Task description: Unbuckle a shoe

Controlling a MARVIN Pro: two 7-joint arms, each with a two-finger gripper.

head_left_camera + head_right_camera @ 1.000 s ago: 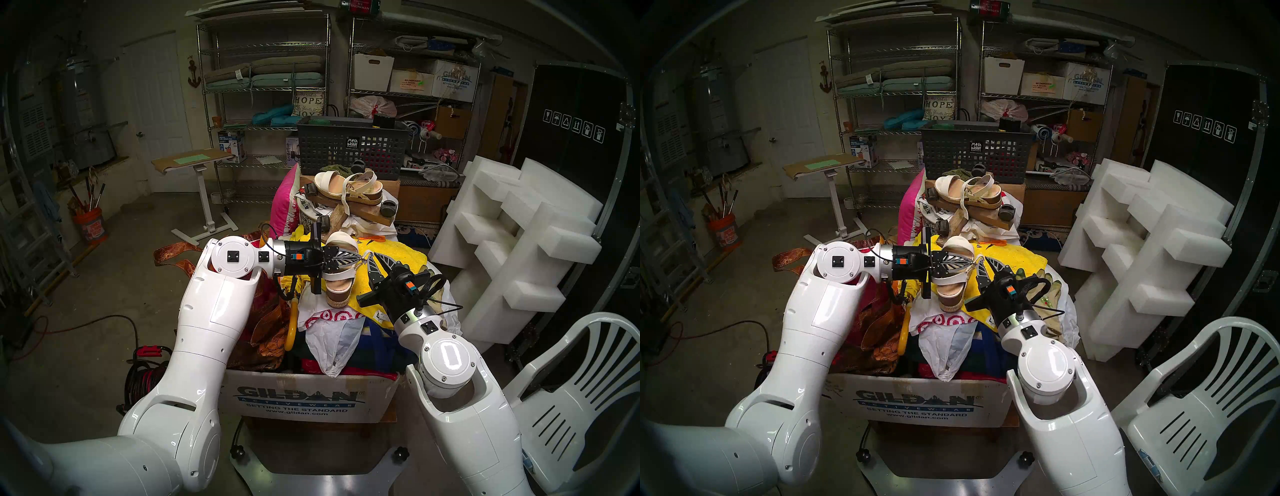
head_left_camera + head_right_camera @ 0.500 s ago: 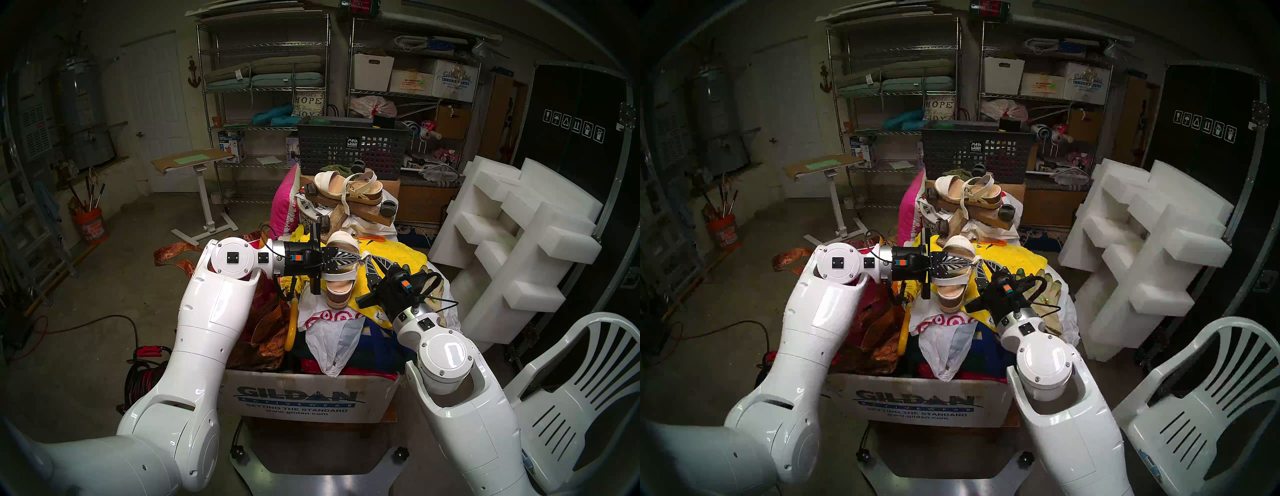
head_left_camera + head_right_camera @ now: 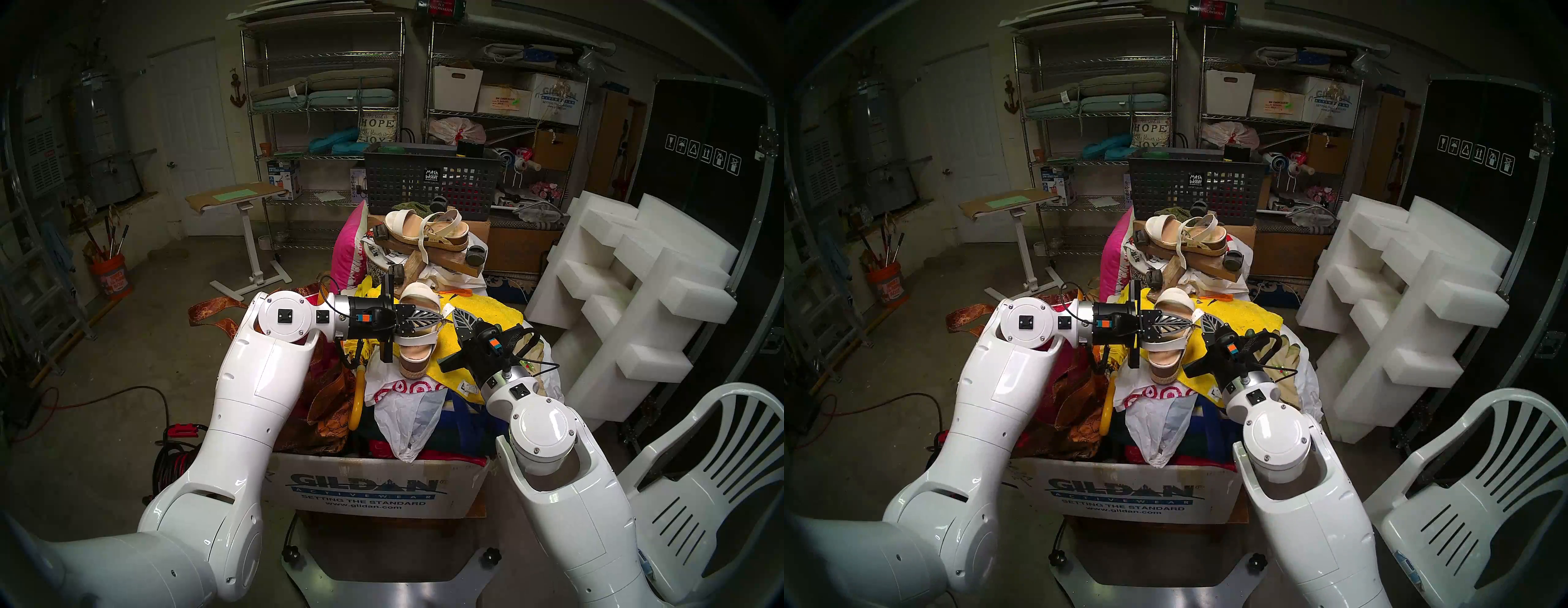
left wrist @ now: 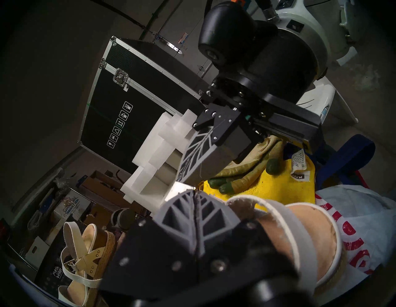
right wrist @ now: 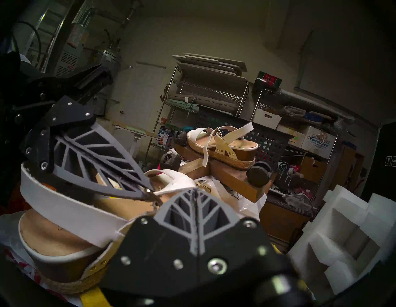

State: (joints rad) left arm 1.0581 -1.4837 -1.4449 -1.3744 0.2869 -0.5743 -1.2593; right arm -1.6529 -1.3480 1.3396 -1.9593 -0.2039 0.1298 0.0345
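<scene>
The shoe [image 3: 418,338], a white-strapped wedge sandal with a tan insole and a jute sole, lies on a pile of cloth and bags in a cardboard box. My left gripper [image 3: 441,320] reaches in from the left and is shut on the thin ankle strap by the buckle; the right wrist view shows its tips [image 5: 150,190] pinched there. My right gripper [image 3: 455,313] comes from the right, tip to tip with the left. Its fingers [image 5: 182,212] are shut, with the strap's white free end at their tip. Left wrist view: right gripper [image 4: 182,182] just beyond my own tips [image 4: 195,191].
A matching white-strapped sandal [image 3: 428,231] rests on a wooden dolly behind. The Gildan box [image 3: 373,488] holds a yellow towel [image 3: 488,310], work gloves [image 3: 1284,352] and a plastic bag. White foam blocks [image 3: 636,288] and a white plastic chair [image 3: 700,467] stand at the right.
My right gripper has stayed by the strap's free end and gone from open to shut. The left gripper and the shoe have stayed put.
</scene>
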